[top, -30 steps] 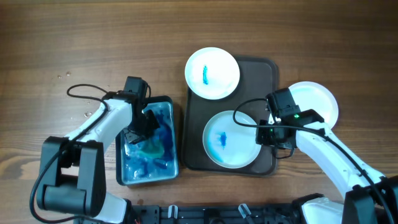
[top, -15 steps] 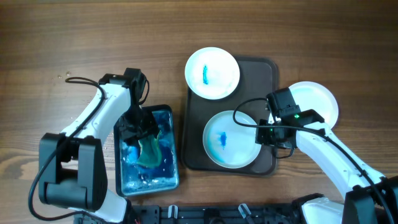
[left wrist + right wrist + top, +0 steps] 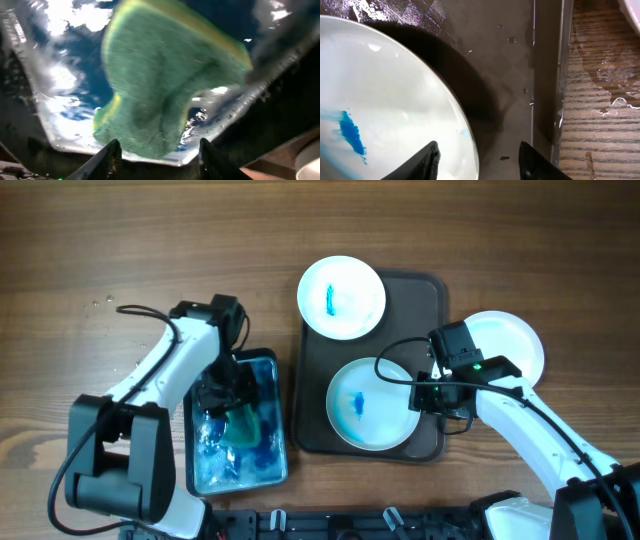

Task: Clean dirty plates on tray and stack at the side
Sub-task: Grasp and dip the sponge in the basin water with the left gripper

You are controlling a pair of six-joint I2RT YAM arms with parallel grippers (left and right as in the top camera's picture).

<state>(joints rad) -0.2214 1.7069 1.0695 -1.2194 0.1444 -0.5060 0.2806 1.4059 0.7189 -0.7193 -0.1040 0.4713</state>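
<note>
Two dirty white plates with blue smears sit on the brown tray (image 3: 432,290): one at the far end (image 3: 341,297), one at the near end (image 3: 373,404). A clean white plate (image 3: 512,340) lies on the table right of the tray. My left gripper (image 3: 228,395) is open over the tub of blue water (image 3: 281,420). The green sponge (image 3: 165,80) lies bent in the water just ahead of the left fingertips (image 3: 162,157). My right gripper (image 3: 477,162) is open, low over the tray. It straddles the right rim of the near plate (image 3: 385,100).
Water drops lie on the wood right of the tray (image 3: 615,100) and left of the tub (image 3: 135,365). The tray's raised edge (image 3: 560,75) runs between my right gripper and the clean plate. The tub stands close beside the tray's left side.
My left gripper rose and opened over the tub, and the tub slid a little toward the front. The sponge now lies right under the gripper. The right arm is unchanged.
</note>
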